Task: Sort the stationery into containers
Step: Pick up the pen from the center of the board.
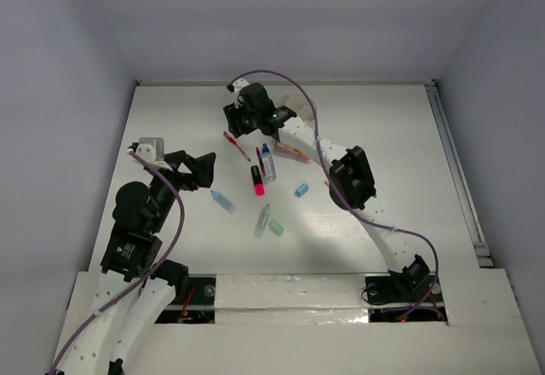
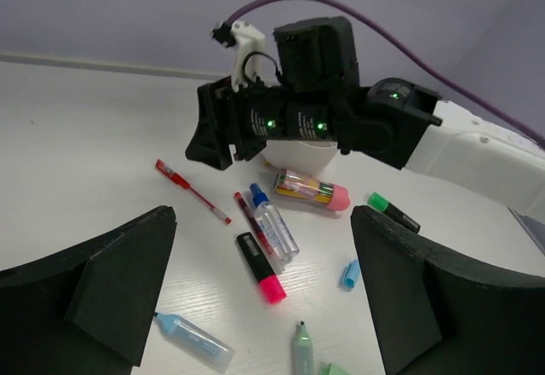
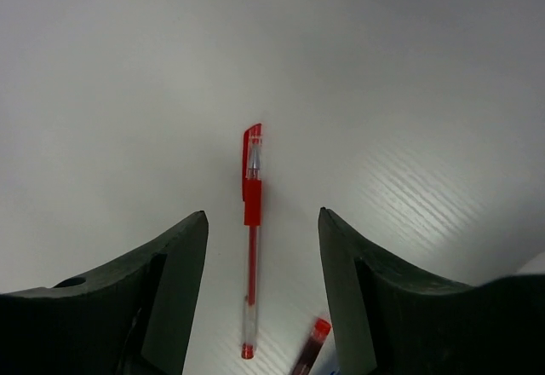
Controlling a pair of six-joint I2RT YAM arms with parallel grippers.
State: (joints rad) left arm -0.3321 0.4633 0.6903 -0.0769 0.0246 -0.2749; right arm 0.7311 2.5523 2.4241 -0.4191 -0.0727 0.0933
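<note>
The right gripper (image 3: 262, 215) hangs over 1 red pen (image 3: 251, 256) lying lower centre of its view, jaws spread either side and pinching nothing. Judged step: starting a pick. Next it should descend, close on the barrel and carry the pen to the cup (image 2: 300, 152), apparently just behind that gripper. The left gripper (image 2: 262, 222) is spread and empty.

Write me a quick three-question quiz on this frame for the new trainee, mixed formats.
1. True or false: the right gripper is shut on the red pen.
2. What does the left gripper hold? A: a blue marker. B: nothing. C: the cup.
3. What colour is the end of the black highlighter?

Key: 1 false, its jaws stand open on either side of the pen. 2 B. 3 pink.
</note>
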